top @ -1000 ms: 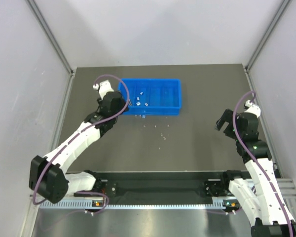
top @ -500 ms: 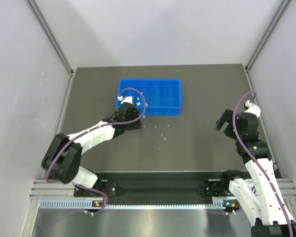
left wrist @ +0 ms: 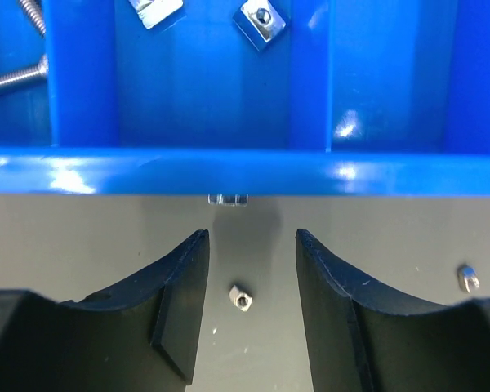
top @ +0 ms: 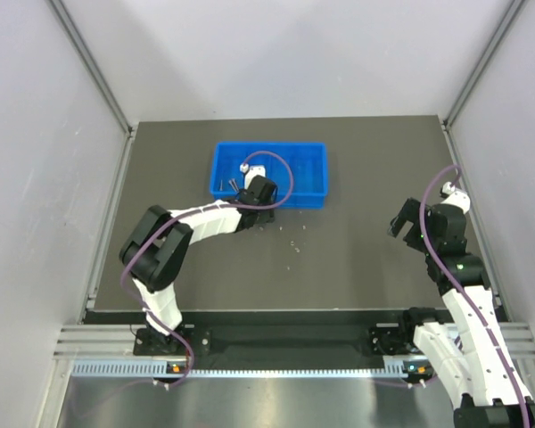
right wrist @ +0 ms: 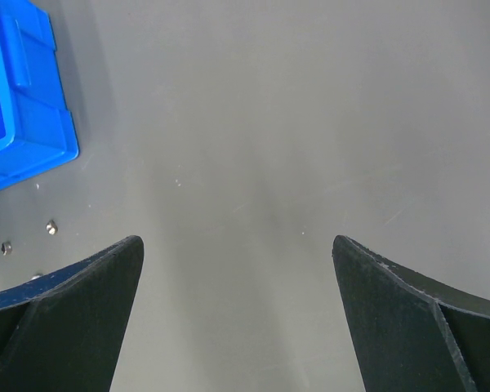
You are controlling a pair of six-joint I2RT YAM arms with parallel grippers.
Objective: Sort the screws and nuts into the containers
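While the left gripper (left wrist: 251,238) hangs just short of the blue tray (left wrist: 408,173), jaws parted around a nut (left wrist: 241,298) on the table (left wrist: 82,233), seemingly untouched, the right gripper (right wrist: 237,245) gapes wide and empty.

A robotics lab cell: grey panel walls (top: 294,53) and aluminium posts (top: 90,62) enclose a dark table (top: 366,169).
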